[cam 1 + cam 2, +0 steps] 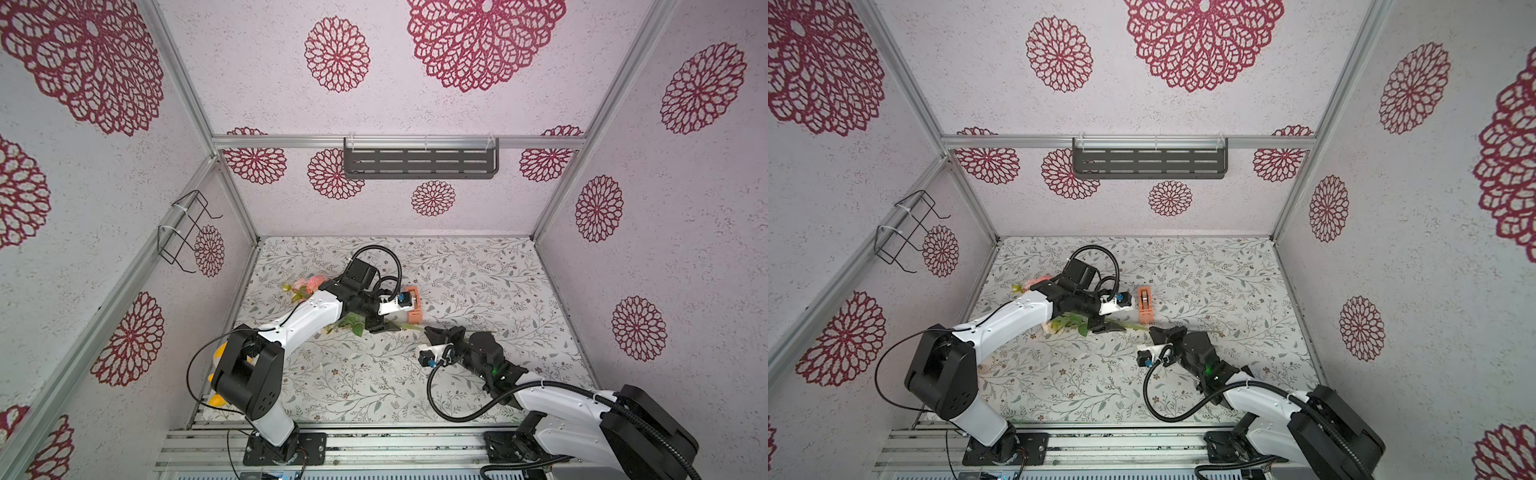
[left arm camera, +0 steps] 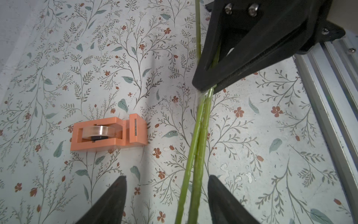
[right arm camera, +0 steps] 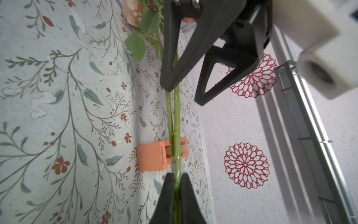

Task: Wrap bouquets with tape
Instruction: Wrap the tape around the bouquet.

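While the right gripper (image 3: 176, 175) is closed tight on the two green stems of the bouquet (image 3: 174, 116), the left gripper (image 2: 167, 176) stands wide open around the same stems and holds nothing. In both top views the bouquet lies across the middle of the frame, a little below centre, its leaves under the left arm. The tape dispenser (image 1: 413, 305) stands on the table (image 1: 498, 291) just above the stems, close beside the left wrist.

So the whole bouquet hangs on one grip only, near the bare end of the stems. I judge that the leafy end, being heavier, can sag or turn in that grip, and then the two stems may open away from each other before any tape goes around them.

In the left wrist view the stems run nearer to one side of the open jaws than to the other. If the left gripper closes like this, it may push one stem away or catch only one.

The dispenser looks light and is not fixed. A pull on the tape may drag or tip it, and the left arm, so near, may knock it.

A glossy patch shows on the stems near the right gripper; whether it is tape, I cannot tell.
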